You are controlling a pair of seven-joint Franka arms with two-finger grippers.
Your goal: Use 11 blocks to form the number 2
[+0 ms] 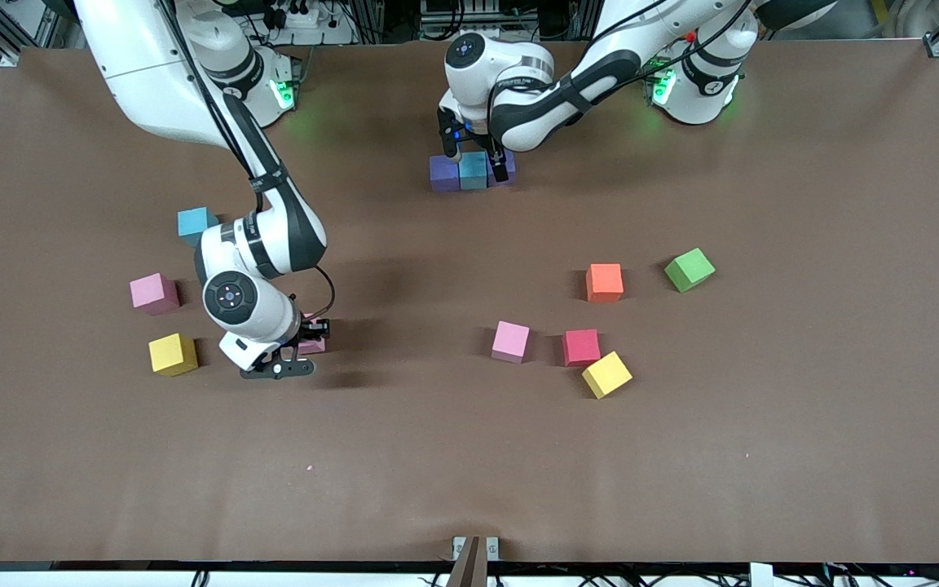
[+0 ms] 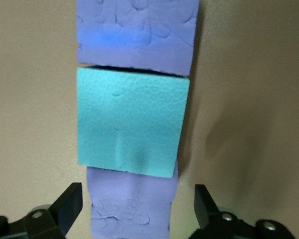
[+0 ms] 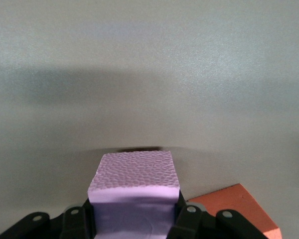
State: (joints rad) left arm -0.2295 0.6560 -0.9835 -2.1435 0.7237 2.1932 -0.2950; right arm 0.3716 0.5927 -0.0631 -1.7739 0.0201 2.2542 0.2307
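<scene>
A row of three blocks lies in front of the left arm's base: purple (image 1: 443,174), sky blue (image 1: 473,170), purple (image 1: 508,162). My left gripper (image 1: 477,158) is open low over this row. In the left wrist view (image 2: 137,201) its fingers stand either side of an end purple block (image 2: 132,209) with gaps, next to the sky blue block (image 2: 129,122). My right gripper (image 1: 304,342) is shut on a pink block (image 3: 134,184), low at the table. An orange block (image 3: 239,211) lies right beside it.
Loose blocks near the right arm: sky blue (image 1: 195,222), pink (image 1: 153,293), yellow (image 1: 173,354). Toward the left arm's end: pink (image 1: 511,341), red (image 1: 581,347), yellow (image 1: 606,374), orange (image 1: 604,282) and a green cube (image 1: 689,270).
</scene>
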